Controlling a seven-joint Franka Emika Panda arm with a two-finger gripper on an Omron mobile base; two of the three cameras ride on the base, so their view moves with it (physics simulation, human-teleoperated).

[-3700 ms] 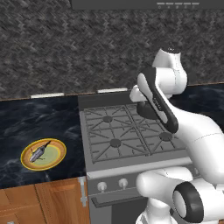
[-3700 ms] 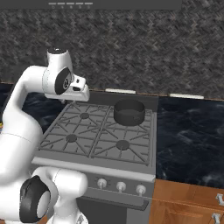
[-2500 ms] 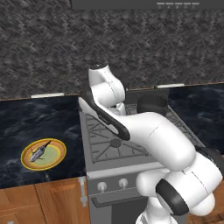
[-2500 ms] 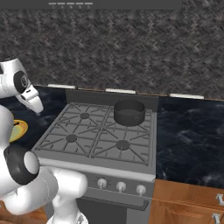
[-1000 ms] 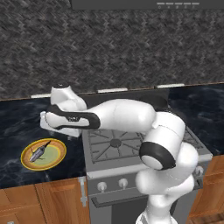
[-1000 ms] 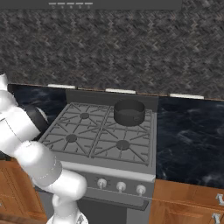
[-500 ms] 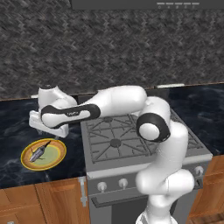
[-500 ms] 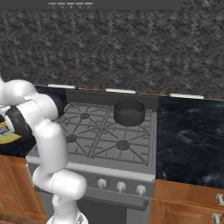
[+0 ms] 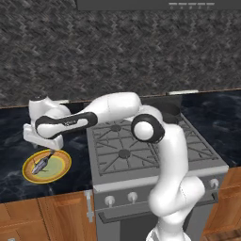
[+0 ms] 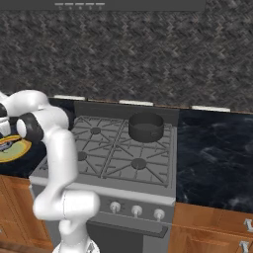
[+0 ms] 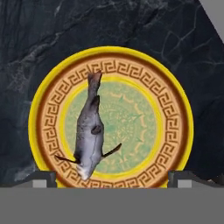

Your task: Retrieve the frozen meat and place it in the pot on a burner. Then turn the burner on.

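Gripper (image 11: 111,177): you held it released, above the plate (image 11: 46,105).
Meat (image 11: 89,131): lay on the plate, left of center.
Risk: your descent could have missed or pushed the offset meat.

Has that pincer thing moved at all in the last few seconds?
Yes. The pincer swung left off the stove and now hovers open over the frozen meat on the plate.

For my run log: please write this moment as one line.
tool: open, above plate | grey-silver fish-shaped frozen meat: on yellow-rimmed plate | dark pot: on stove
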